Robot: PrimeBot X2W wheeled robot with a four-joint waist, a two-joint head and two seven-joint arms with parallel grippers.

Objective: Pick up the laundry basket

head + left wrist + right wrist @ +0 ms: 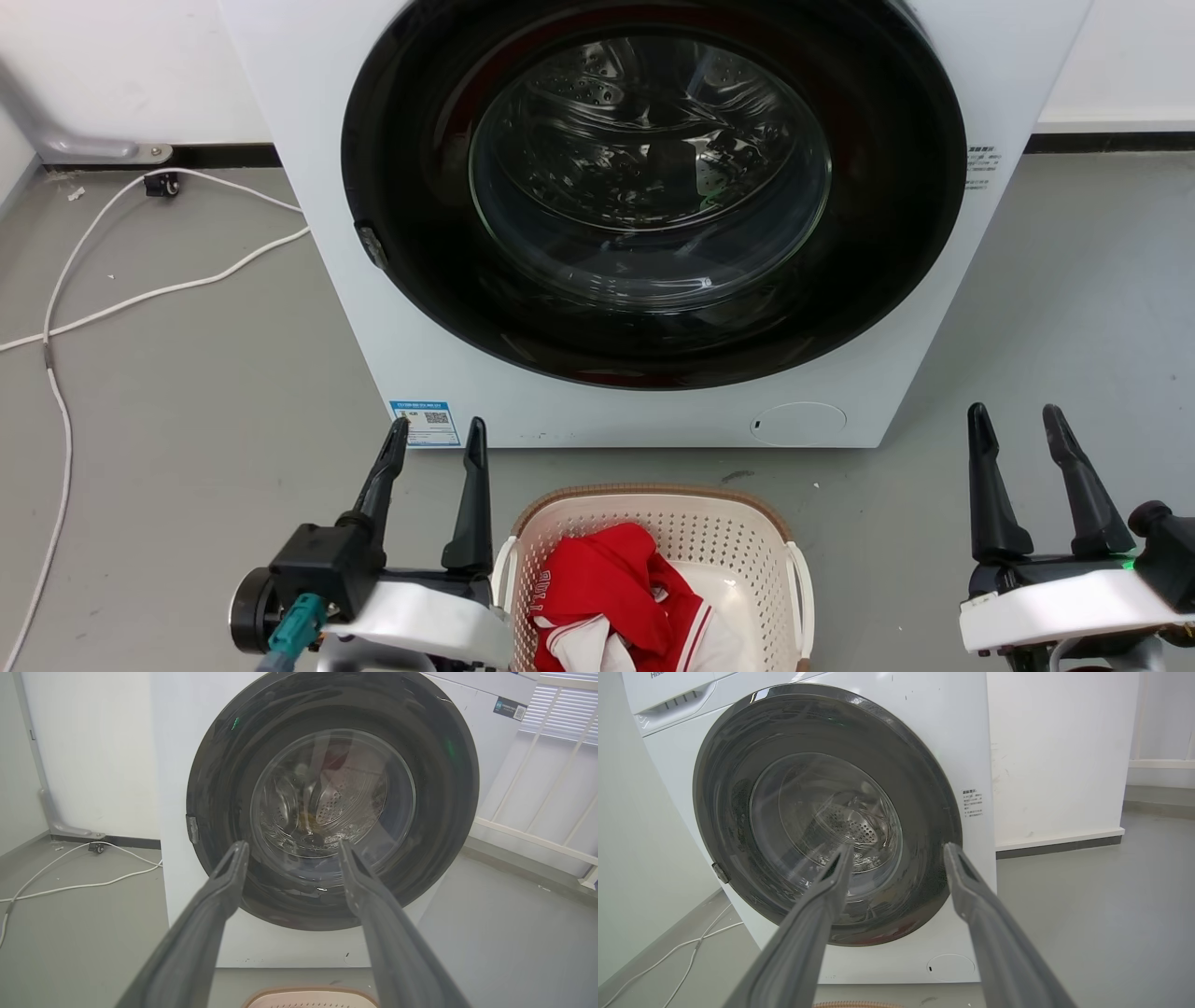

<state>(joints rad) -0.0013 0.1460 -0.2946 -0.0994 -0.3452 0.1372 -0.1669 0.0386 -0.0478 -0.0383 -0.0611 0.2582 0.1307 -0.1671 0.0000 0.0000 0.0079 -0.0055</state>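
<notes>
Stands before washer (901,392) with left gripper (439,429) and right gripper (1016,415) agape, empty, flanking basket (742,551), apparently for two-handle lift.

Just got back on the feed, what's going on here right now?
The robot faces a white washing machine whose round door looks closed. The laundry basket sits on the floor in front of it, holding red and white clothing, not yet lifted. Both grippers are open and empty: the left gripper is close beside the basket's left side, the right gripper stands well off to its right.
</notes>
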